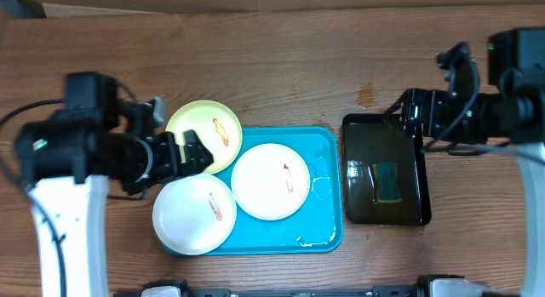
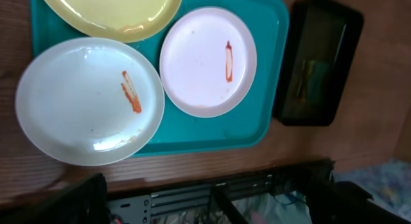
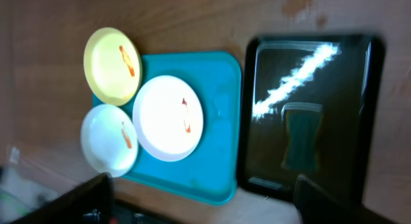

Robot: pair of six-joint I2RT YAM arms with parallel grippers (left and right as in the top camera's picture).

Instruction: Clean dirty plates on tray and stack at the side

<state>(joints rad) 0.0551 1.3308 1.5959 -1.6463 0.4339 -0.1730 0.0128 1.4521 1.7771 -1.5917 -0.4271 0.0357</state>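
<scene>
Three plates point(image 1: 270, 180) lay smeared on the tray point(image 1: 328, 220). Left gripper point(image 1: 191, 152), open, hovered by them; right gripper point(image 1: 398, 111), open, near the sponge point(image 1: 389, 181), presumably to fetch it.

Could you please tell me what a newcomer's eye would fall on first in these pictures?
The turquoise tray mid-table draws the eye. On it, each with an orange-brown smear, lie a pale yellow plate overhanging its far left corner, a white plate overhanging its near left corner, and a second white plate at its centre. To its right sits a glossy black tray holding a green sponge.
</scene>
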